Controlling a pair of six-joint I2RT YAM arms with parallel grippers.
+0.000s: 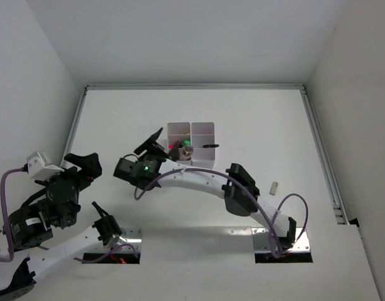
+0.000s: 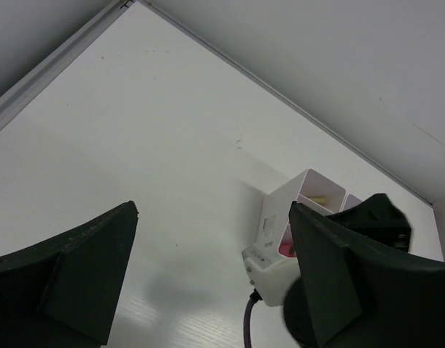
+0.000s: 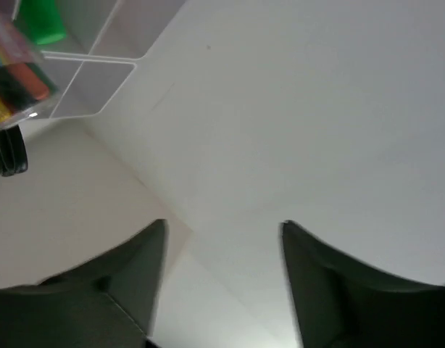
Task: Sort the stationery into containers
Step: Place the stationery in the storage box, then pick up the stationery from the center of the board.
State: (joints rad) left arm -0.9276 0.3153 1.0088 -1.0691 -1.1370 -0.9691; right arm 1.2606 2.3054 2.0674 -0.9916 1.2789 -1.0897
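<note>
My right gripper stands wide open with nothing between the fingers, just beside the white tray at its 9 o'clock. In my right wrist view the tray sits at 10 o'clock, with a green highlighter end and orange and yellow pens standing in its compartments. From above, black scissors poke out over the tray's right column. A beige bit lies alone on the table at 4 o'clock of the tray, well apart from it. My left gripper is also wide open and holds nothing, well off at the tray's 8 o'clock. Its wrist view shows the tray at 3 o'clock.
</note>
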